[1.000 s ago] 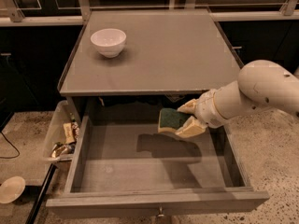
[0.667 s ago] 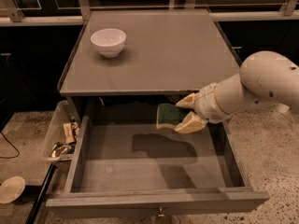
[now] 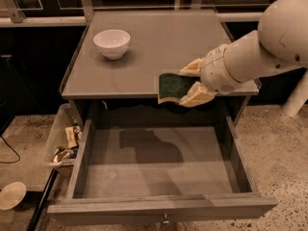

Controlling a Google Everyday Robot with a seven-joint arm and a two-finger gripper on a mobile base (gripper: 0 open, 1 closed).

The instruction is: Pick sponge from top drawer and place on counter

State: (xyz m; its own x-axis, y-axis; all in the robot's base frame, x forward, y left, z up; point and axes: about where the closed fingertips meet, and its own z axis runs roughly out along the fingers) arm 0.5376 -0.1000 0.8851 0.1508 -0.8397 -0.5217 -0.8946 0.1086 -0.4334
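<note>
Pincer (image 3: 186, 86) clasps sponge (image 3: 171, 84) — at counter (image 3: 159, 37) edge.

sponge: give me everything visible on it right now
The sponge is a small rectangular pad. Its dark green scouring face is turned toward the camera, and pale yellow foam shows along its lower edge. It is tilted and held in the air by the tool, whose two cream fingers pinch its right end from above and below. It hangs above the open top drawer, level with the front edge of the counter. Whether it touches that edge cannot be told.
</note>
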